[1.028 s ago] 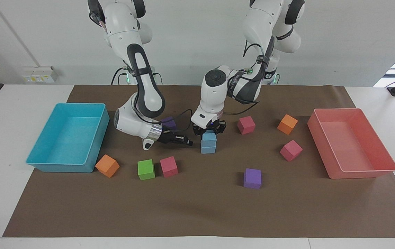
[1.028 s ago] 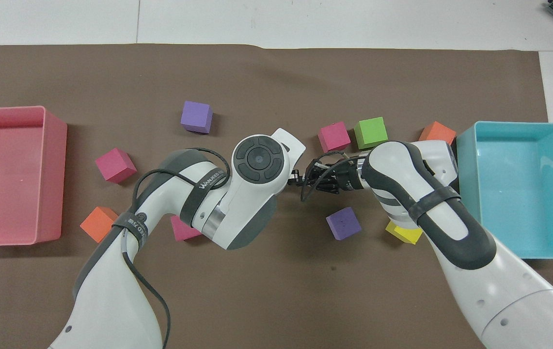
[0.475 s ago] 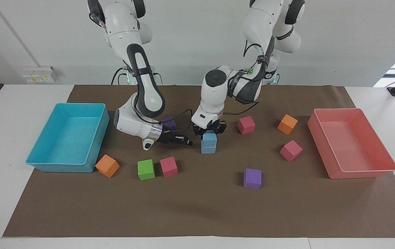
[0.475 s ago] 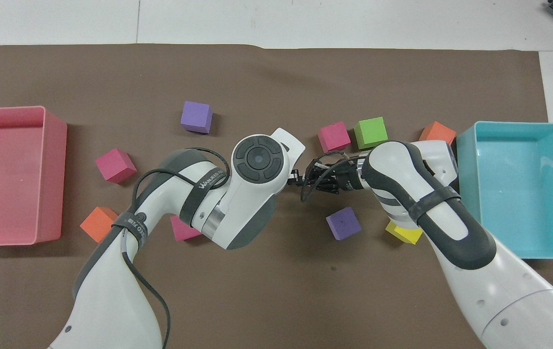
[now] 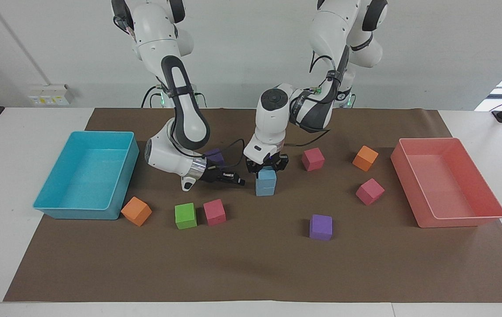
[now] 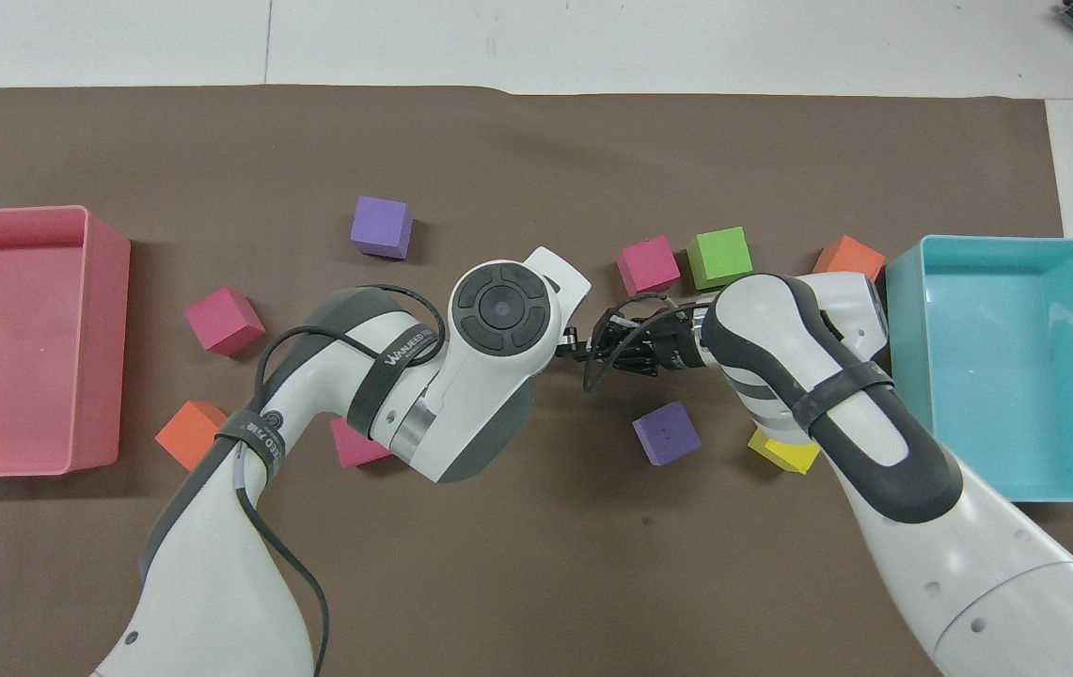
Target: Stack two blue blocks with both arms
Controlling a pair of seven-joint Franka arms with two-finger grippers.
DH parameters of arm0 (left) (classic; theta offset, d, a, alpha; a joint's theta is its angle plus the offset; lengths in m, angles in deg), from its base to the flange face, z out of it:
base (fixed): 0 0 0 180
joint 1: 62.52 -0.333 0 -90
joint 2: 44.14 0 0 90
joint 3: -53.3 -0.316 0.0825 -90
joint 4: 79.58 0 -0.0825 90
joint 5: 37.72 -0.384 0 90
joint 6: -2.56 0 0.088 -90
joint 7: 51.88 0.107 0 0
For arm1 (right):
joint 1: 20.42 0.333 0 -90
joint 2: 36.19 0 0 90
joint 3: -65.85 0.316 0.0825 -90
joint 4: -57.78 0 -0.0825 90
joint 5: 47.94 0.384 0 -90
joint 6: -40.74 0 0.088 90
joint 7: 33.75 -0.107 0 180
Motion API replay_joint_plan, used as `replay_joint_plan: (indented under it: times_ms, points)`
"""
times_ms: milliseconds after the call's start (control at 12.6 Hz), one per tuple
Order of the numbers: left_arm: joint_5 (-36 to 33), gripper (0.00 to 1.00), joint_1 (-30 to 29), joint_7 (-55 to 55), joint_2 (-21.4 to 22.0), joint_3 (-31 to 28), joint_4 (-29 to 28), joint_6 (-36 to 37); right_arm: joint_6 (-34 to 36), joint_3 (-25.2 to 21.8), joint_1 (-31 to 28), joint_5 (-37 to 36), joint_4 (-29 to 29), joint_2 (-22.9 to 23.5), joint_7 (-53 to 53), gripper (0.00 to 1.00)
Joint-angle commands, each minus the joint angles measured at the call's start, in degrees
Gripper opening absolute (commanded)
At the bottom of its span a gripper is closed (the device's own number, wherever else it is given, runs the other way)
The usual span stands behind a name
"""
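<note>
Two light blue blocks stand stacked mid-table, the upper blue block (image 5: 266,175) squarely on the lower blue block (image 5: 265,190). My left gripper (image 5: 267,166) points straight down over the stack. It is open, its fingers spread to either side of the upper block's top. My right gripper (image 5: 238,180) lies level just above the mat beside the stack, toward the right arm's end, pointing at it; it is shut and empty. In the overhead view the left wrist hides the stack, and the right gripper (image 6: 575,350) shows next to it.
A turquoise tray (image 5: 75,210) stands at the right arm's end and a pink tray (image 5: 457,220) at the left arm's end. Loose cubes lie around the stack: purple (image 5: 320,227), purple (image 5: 214,155), green (image 5: 185,215), pink, pink (image 5: 214,211), pink (image 5: 313,159), orange (image 5: 365,158), orange, yellow (image 6: 785,453).
My left wrist has stayed above the stack. The stacked blue blocks and my right arm have stayed where they were.
</note>
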Motion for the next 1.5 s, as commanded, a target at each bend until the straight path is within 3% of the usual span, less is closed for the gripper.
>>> replay_joint_plan:
  times_ms: [0, 79, 237, 316, 712, 870, 1107, 1424]
  points:
    - [-1.2, 0.55, 0.4, -0.8, -0.1, -0.4, 0.2, -0.2, -1.3, 0.5, -0.2, 2.1, 0.8, -0.2, 2.5, 0.0]
    - [-1.1, 0.58, 0.4, -0.8, -0.1, -0.4, 0.2, -0.3, -1.3, 0.5, -0.2, 2.1, 0.8, -0.2, 2.5, 0.0]
    - [-1.1, 0.97, 0.4, -0.8, -0.1, -0.4, 0.2, -0.4, -1.3, 0.5, -0.2, 2.1, 0.8, -0.2, 2.5, 0.0]
    - [-1.2, 1.0, 0.4, -0.8, -0.1, -0.4, 0.2, -0.4, -1.4, 0.5, -0.2, 2.1, 0.8, -0.2, 2.5, 0.0]
    - [-1.2, 1.0, 0.4, -0.2, 0.3, -0.4, 0.2, -0.2, -1.5, 0.5, -0.1, 2.1, 0.8, -0.2, 2.4, 0.0]
    - [-1.1, 1.0, -0.4, -0.1, 3.0, -0.4, -0.1, 1.2, -1.7, 0.5, 0.1, 2.0, 0.8, -0.2, 2.5, 0.0]
    - [-1.1, 1.0, -3.1, 0.9, 9.2, -0.4, -2.4, 7.2, -1.6, 0.5, 0.0, 1.7, 0.8, -0.2, 2.6, 0.0]
    - [-1.0, 1.0, -9.4, 9.9, 21.6, -0.4, -11.9, 8.8, -1.5, 0.1, -0.7, 0.0, 0.4, -3.6, 1.0, 0.0]
